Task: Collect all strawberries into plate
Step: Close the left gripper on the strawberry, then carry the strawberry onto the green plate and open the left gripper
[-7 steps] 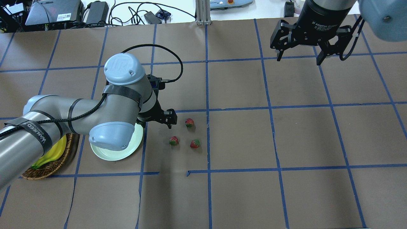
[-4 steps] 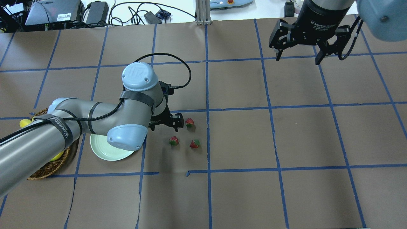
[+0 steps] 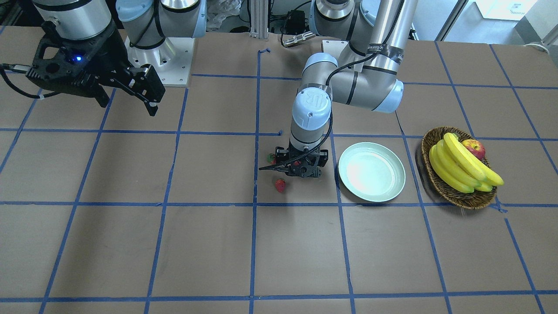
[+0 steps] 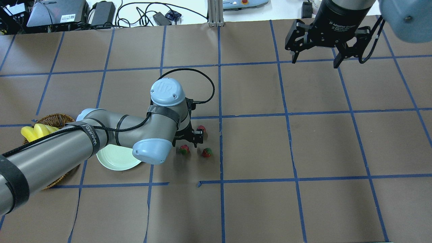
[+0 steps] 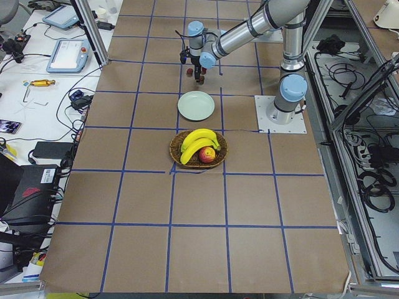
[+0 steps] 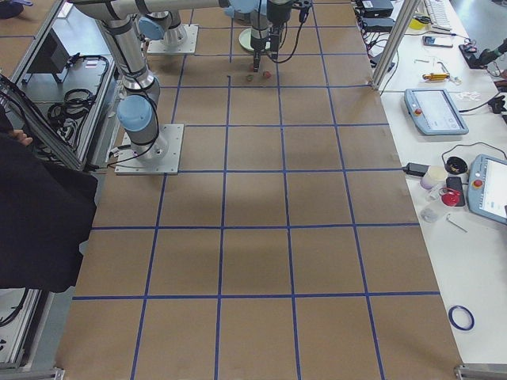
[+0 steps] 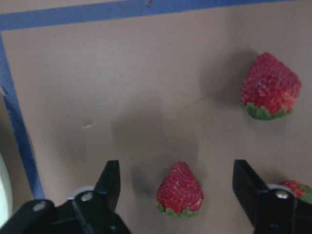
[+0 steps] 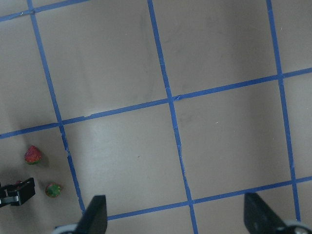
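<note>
Three small red strawberries lie on the brown table: one far [image 4: 201,128], one near left [image 4: 184,149], one near right [image 4: 207,152]. My left gripper [image 4: 193,137] is open and hangs low among them. In the left wrist view its fingers [image 7: 109,181] stand either side of one strawberry [image 7: 179,190] without touching it; another strawberry [image 7: 270,87] lies beyond. The front view shows that gripper [image 3: 304,168] just beside the mint-white plate [image 3: 371,171], which holds nothing. My right gripper [image 4: 315,55] is open and empty, high over the far right of the table.
A brown wicker basket [image 3: 436,179] with bananas [image 3: 462,163] and an apple [image 3: 474,148] stands beyond the plate on my left. My left arm [image 4: 84,141] covers part of the plate [image 4: 116,160] in the overhead view. Blue tape lines grid the table.
My left arm has moved down and a little right, bringing its open gripper closer to the strawberries. The strawberries have not moved. The right gripper has barely moved.
</note>
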Motion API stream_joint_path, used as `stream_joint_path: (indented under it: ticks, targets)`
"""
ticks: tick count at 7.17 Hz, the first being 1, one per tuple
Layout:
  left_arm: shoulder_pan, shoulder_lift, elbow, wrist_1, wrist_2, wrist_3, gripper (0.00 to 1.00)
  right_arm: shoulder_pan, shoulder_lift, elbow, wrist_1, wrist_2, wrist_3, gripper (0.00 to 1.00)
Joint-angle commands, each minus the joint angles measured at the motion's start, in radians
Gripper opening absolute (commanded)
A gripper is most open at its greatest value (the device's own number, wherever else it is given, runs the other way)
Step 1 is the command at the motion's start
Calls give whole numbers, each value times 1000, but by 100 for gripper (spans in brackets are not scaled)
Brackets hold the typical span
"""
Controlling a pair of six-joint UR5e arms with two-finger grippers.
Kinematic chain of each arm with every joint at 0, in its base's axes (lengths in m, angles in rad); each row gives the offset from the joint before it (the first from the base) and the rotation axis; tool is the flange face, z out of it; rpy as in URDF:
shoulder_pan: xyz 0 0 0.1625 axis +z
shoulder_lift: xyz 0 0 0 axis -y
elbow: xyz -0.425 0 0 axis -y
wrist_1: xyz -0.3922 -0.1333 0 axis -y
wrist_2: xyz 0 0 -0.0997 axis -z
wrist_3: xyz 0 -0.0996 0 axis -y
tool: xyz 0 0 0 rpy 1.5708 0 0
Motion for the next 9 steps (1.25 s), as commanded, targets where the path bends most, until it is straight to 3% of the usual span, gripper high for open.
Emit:
stream_joint_path:
  ticks: [1, 4, 6, 7, 9]
  targets:
    - [-7, -2, -29, 2, 0, -21, 59, -1, 0, -1, 1, 1, -3, 100]
    - [-6, 18, -20, 0, 0, -7, 12, -1, 0, -1, 3, 0, -3, 100]
    - [5, 44, 10, -9, 27, 13, 12, -1, 2, -1, 3, 1, -3, 100]
    - [39, 59, 9, -35, 82, 40, 12, -1, 0, -1, 1, 1, -2, 100]
    - [161, 108, -2, -102, 92, 176, 12, 0, 0, 0, 1, 1, 0, 100]
